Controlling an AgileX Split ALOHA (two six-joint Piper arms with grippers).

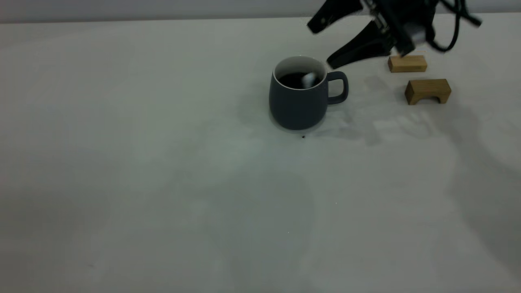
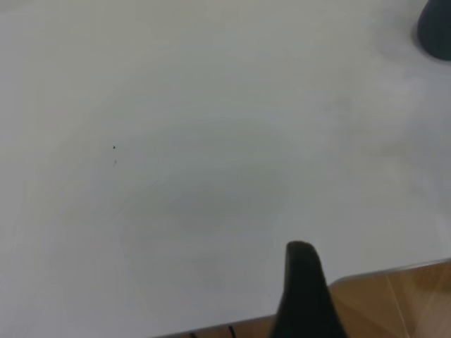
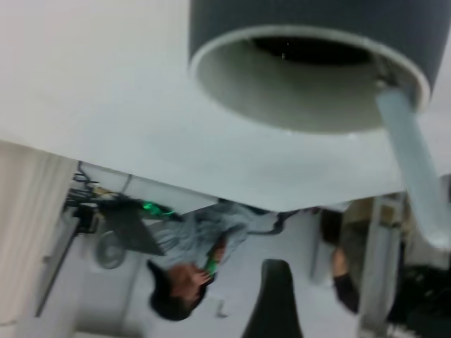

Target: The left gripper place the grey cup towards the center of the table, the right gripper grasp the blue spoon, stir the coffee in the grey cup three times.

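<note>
The grey cup (image 1: 299, 101) stands upright on the table (image 1: 163, 183), right of the middle, with its handle toward the right arm. Black coffee (image 1: 292, 79) lies inside it. The blue spoon (image 1: 308, 79) stands loose in the cup; in the right wrist view its pale handle (image 3: 414, 165) leans over the rim. My right gripper (image 1: 324, 43) hovers just above and behind the cup's handle, open, holding nothing. My left gripper is outside the exterior view. Its wrist view shows one black finger (image 2: 303, 285) over the table's edge and the cup (image 2: 435, 28) far off.
Two tan wooden blocks, a flat one (image 1: 407, 63) and an arched one (image 1: 428, 90), sit to the right of the cup under the right arm. A tiny dark speck (image 1: 303, 136) lies in front of the cup. A person (image 3: 190, 260) is beyond the table's edge.
</note>
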